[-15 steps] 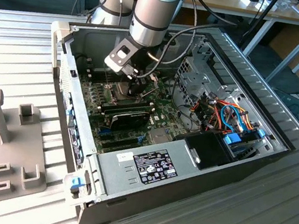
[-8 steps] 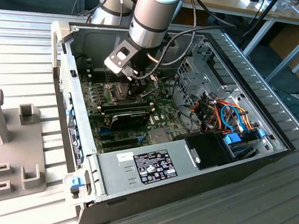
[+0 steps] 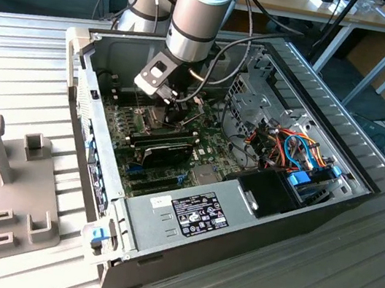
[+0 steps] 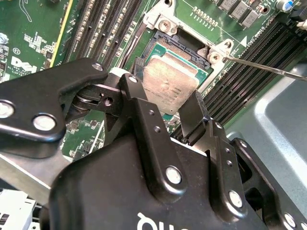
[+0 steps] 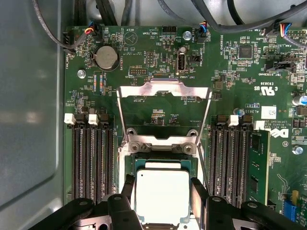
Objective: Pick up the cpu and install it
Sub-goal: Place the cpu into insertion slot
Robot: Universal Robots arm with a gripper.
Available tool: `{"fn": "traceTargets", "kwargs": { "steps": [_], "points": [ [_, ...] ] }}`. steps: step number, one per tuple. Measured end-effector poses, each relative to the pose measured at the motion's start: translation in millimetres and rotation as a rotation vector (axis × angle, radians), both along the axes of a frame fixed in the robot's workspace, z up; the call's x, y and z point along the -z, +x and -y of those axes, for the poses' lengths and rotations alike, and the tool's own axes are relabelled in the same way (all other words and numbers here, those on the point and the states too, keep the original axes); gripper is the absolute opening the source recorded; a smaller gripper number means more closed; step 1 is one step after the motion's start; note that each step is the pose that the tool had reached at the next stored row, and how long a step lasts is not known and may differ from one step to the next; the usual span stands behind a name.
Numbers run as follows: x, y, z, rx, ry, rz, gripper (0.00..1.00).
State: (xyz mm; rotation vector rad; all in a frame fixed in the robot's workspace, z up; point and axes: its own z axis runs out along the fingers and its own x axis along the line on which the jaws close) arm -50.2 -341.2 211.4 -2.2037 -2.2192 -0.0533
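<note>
A: Your gripper (image 5: 163, 184) is clamped on the cpu (image 5: 162, 195). The fingers (image 5: 198, 191) are parted by just the chip's width, one against each of two opposite edges.

B: In both wrist views you have it lying flat, metal top up, right over the socket (image 5: 163, 162). I cannot tell whether it is seated or sits just above.

A: It is square, so there's no long axis to speak of. Its edges run parallel to the memory slots (image 5: 91, 158).

B: Room is tight for you. Slots flank the socket on both sides, just beside the fingers, and a green memory module (image 5: 259, 167) stands in an outer slot.

A: The socket frame (image 5: 163, 103) is swung open, away from the chip. Its thin lever (image 4: 261, 68) slants past one corner of the socket.

B: Further out, in the exterior view, your arm (image 3: 200, 12) reaches down into the case (image 3: 86, 97). The drive cage (image 3: 248, 98) stands near it, on the exterior view's right.
</note>
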Motion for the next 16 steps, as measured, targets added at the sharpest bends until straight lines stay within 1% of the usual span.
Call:
{"fn": "traceTargets", "kwargs": {
  "steps": [5,9,12,16],
  "points": [
    [0.5,0.0,0.0,0.0,0.0002,0.0001,0.55],
    [3.5,0.0,0.0,0.0,0.0002,0.0001,0.55],
    [3.7,0.0,0.0,0.0,0.0,0.0,0.55],
    [3.8,-0.1,0.0,-0.012,0.0,0.0,0.55]
  ]
}}
